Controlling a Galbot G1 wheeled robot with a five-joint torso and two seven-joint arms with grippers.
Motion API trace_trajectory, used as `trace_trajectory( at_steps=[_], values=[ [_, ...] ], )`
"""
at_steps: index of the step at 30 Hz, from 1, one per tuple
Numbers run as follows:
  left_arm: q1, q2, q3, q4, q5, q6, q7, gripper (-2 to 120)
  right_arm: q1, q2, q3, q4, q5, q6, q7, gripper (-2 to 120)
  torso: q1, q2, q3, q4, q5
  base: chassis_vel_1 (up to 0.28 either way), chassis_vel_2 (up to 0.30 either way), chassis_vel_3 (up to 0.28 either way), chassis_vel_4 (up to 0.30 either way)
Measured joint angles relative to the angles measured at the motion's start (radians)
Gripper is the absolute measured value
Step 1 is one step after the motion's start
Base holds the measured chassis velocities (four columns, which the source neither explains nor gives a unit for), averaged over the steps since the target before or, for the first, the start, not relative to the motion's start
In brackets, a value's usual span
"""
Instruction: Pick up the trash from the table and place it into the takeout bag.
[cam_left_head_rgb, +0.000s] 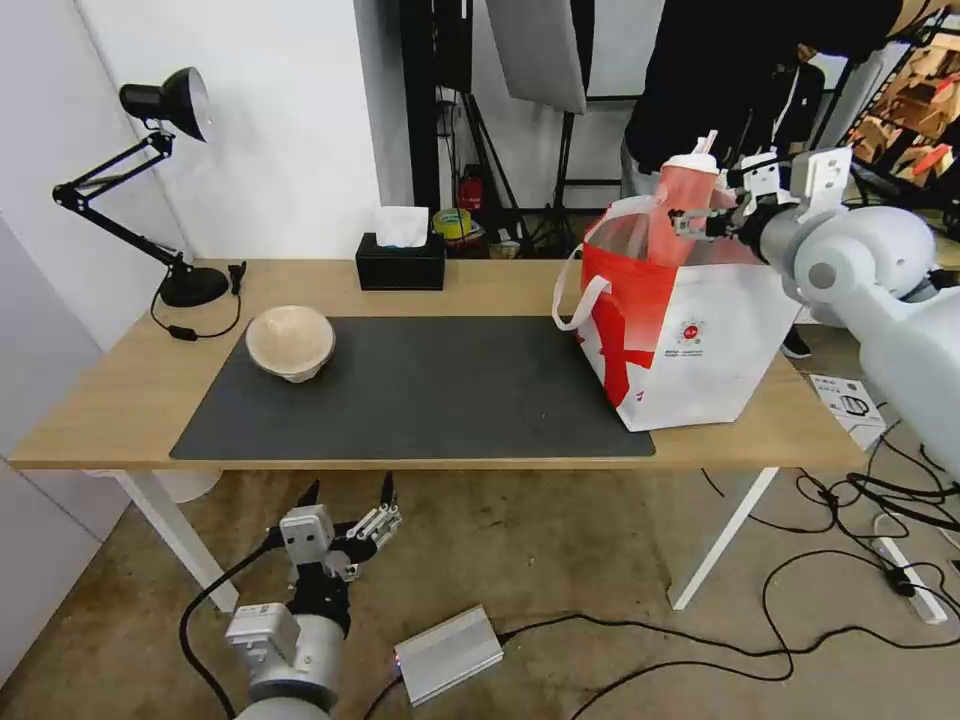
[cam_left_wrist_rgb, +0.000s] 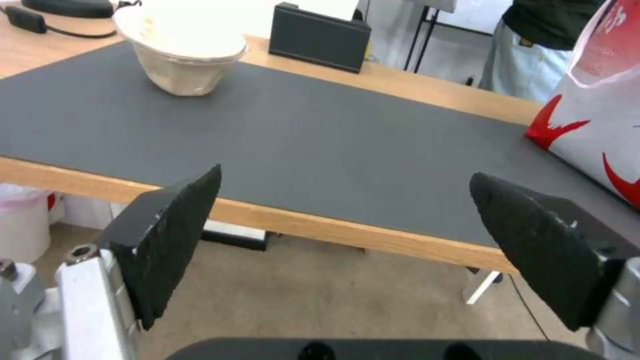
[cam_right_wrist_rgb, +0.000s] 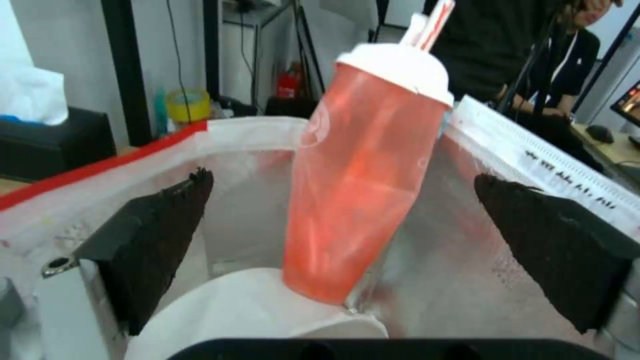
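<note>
— At the right end of the tabletop (cam_left_head_rgb: 480, 285), what stands there?

— The takeout bag (cam_left_head_rgb: 700, 340), upright, partly on the dark mat (cam_left_head_rgb: 420, 390) and partly on bare wood. The red cup (cam_left_head_rgb: 685, 205) is in its mouth, tilted, its white lid and straw sticking up above the rim.

— Is the right pincer (cam_left_head_rgb: 700, 222) gripping the cup?

— No. In the right wrist view its two black pads (cam_right_wrist_rgb: 160, 235) are spread wide, one on either side of the cup (cam_right_wrist_rgb: 360, 185), touching neither side. The cup's base rests against the foil lining, on the rim of a white bowl (cam_right_wrist_rgb: 253, 310) lying in the bottom of the bag.

— And the beige bowl (cam_left_head_rgb: 290, 342)?

— On the tabletop, upright at the far left corner of the mat, well apart from the bag. A black tissue box (cam_left_head_rgb: 400, 262) sits behind the mat on the wood, and a black desk lamp (cam_left_head_rgb: 150, 180) stands at the far left corner.

— The left pincer (cam_left_head_rgb: 350, 495)?

— Low, in front of the tabletop's near edge and a little above it, over the floor. Its fingers (cam_left_wrist_rgb: 173, 235) are wide apart and hold nothing; between them the left wrist view shows the mat, the beige bowl (cam_left_wrist_rgb: 183, 50) and a side of the bag (cam_left_wrist_rgb: 600, 115).
</note>
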Motion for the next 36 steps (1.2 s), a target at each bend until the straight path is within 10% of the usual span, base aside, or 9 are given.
trace_trajectory(
  at_steps=[8, 36],
  values=[
    [0.002, 0.000, -0.002, -0.004, -0.001, 0.000, 0.000, 100, -0.032, -0.017, 0.033, 0.075, 0.043, 0.042, 0.046, 100, 0.000, 0.000, 0.000, 0.0000, 0.0000, 0.000, 0.000, 0.000, 0.000],
    [0.022, -0.022, -0.031, -0.023, 0.002, -0.005, 0.000, 100, -0.545, 0.094, 0.100, 0.447, -0.312, 0.794, 0.193, 100, 0.000, 0.000, 0.000, 0.0001, -0.0001, 0.000, 0.000, 0.000, 0.000]
  ],
)
